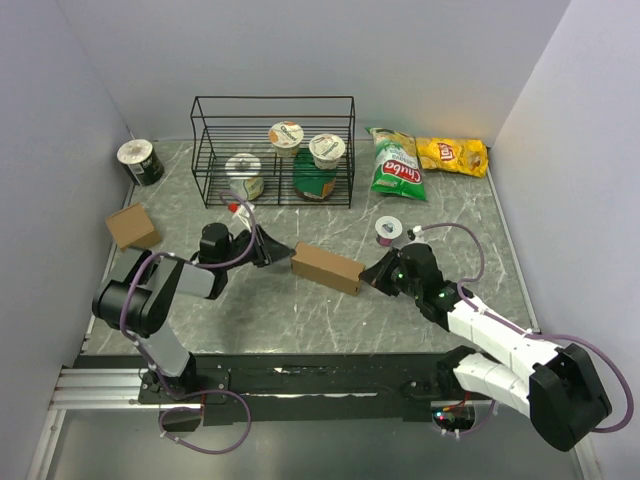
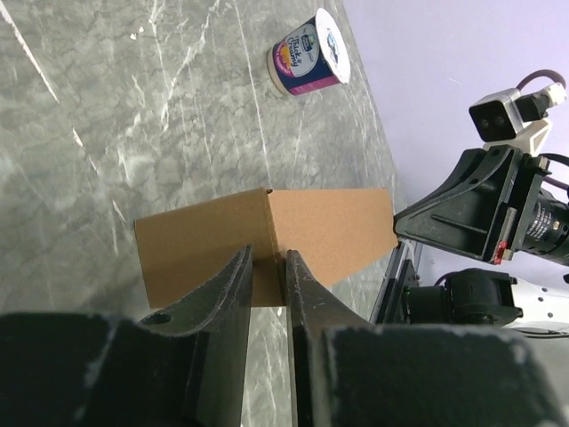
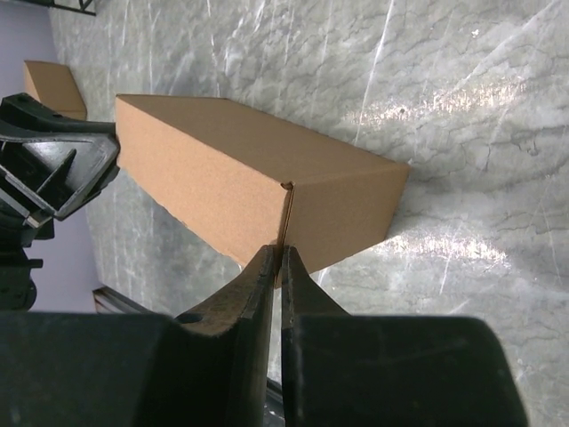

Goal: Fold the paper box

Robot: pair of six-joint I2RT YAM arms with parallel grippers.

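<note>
The oblong paper box [image 1: 327, 267] is mid-table, between the 2 grippers. The left gripper [image 1: 283, 253] meets its left end, fingers [image 2: 233, 294] a narrow gap apart astride a corner edge. The right gripper [image 1: 368, 274] meets the other end, fingers [image 3: 258, 285] almost together. I cannot tell whether either is pinching the cardboard.

Plain brown paper box [image 1: 326, 267], not a mark of print on it. Table [image 1: 300, 325] is grey-green marble, veined white. Wire rack [image 1: 272, 150] all black. One green chip bag [image 1: 397, 166], one yellow chip bag [image 1: 453, 155]. Left arm [image 1: 150, 295] is black and grey, right arm [image 1: 500, 350] white and black.
</note>
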